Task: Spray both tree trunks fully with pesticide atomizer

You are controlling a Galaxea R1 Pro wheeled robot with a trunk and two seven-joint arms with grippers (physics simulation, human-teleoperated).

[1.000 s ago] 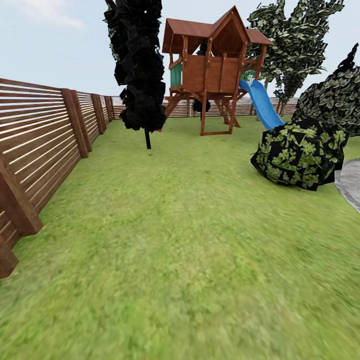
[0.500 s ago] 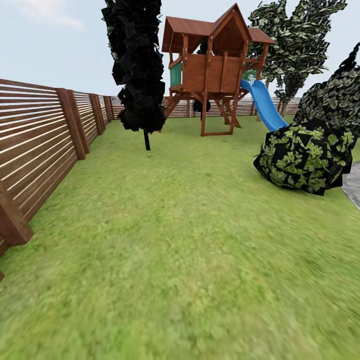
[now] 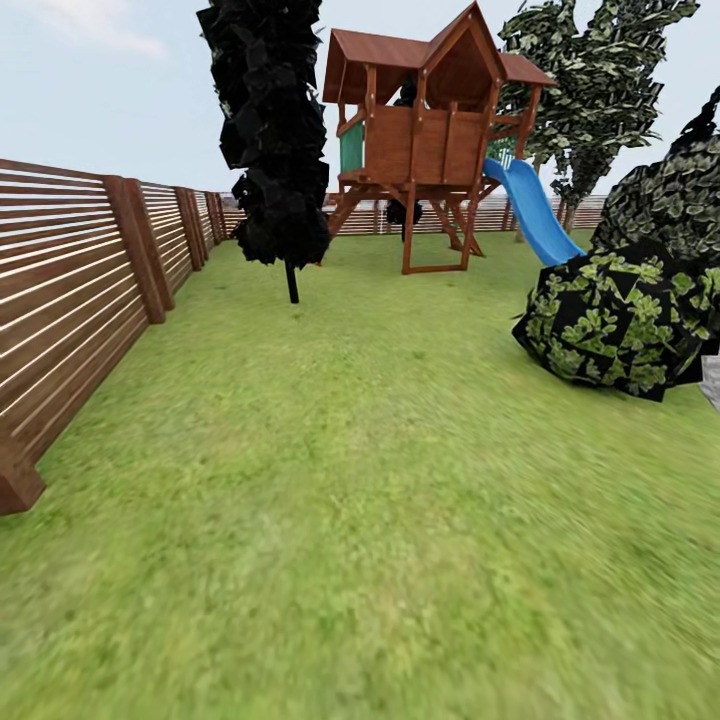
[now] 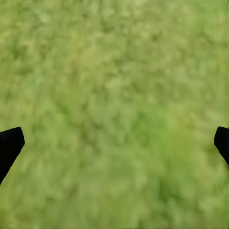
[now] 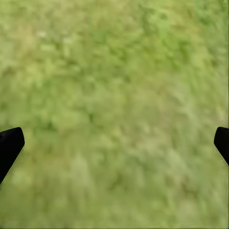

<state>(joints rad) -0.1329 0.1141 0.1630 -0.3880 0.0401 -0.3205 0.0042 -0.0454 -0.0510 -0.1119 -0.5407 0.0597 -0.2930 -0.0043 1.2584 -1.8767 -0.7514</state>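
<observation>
**A:** Where is the pesticide atomizer right now?

**B:** I can't find it in these pictures. The paved floor it should lie on shows as a grey sliver (image 3: 712,385) at the head view's right edge, past the leafy bush (image 3: 622,318). Both claws hang over plain lawn (image 3: 380,480), with nothing between their fingers.

**A:** How do the claws stand?

**B:** The left gripper (image 4: 114,143) has its two dark fingertips far apart at the frame's sides, grass beneath. The right gripper (image 5: 114,143) reads the same: spread wide, holding nothing, blurred turf under it.

**A:** So which step is this?

**B:** I judge it the approach, before any pick-up. The robot looks to be travelling across the garden; the grass near the camera is smeared.

**A:** What lies around?

**B:** Ahead of the claws stands a dark-leaved tree (image 3: 275,140) on a thin stem, with a wooden playhouse (image 3: 425,130) and its blue slide (image 3: 530,210) beyond. A second, greener tree (image 3: 590,90) rises behind the slide. The slatted fence (image 3: 80,280) runs along the left arm's side.

**A:** What does the next move call for?

**B:** Probably turning toward the right arm's side, where the paving begins, and bringing the floor under the head camera so the bottle can be spotted. Only then should a claw be lowered. The bottle is small, so the search will want a steady view.
</observation>
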